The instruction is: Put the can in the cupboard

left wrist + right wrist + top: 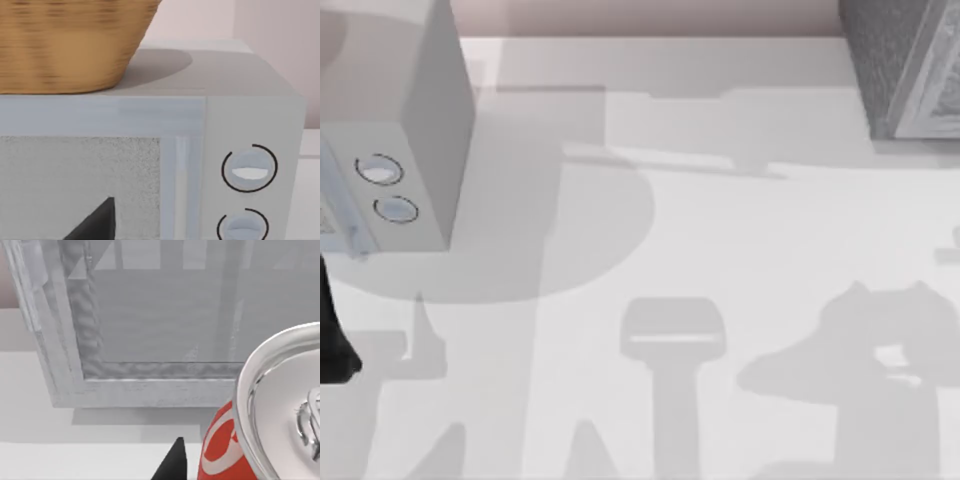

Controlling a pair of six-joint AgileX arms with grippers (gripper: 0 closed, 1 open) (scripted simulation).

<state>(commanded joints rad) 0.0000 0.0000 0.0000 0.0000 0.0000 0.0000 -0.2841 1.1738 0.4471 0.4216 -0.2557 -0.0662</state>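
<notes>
The can [280, 405] is red with white lettering and a shiny silver top, and it sits very close in the right wrist view. My right gripper [225, 467] is shut on it; one black fingertip [172, 460] shows beside the can's wall and the other is hidden behind it. Just beyond the can stands the cupboard [145, 390], its pale framed panel front shut. From above, the cupboard [890, 60] is a dark grey speckled box at the table's far right corner. A dark part of my left gripper [95, 222] hangs in front of the white box.
A white box with two round dials [420, 130] stands at the far left of the table, with a wicker basket [65, 45] on its top. My left arm [335, 335] is at the left edge. Arm shadows fall across the pale tabletop [740, 230].
</notes>
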